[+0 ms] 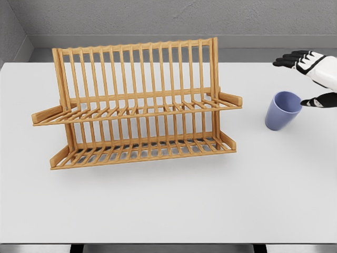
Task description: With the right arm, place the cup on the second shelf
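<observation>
**Blue cup upright on the bench, right robot hand beside it**

White bench (168,211) carries a wooden two-shelf rack (134,105) left of centre. To its right stands the blue cup (282,110), upright, mouth open, well apart from the rack. The right robot hand (310,79) is spread and released, thumb tip at the cup's rim, fingers (289,59) extended above, grasping nothing.

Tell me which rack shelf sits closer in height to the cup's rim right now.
The upper shelf of the wooden rack: its right end is about level with the blue cup rim by the right hand. The lower shelf lies near the level of the cup's base.
</observation>
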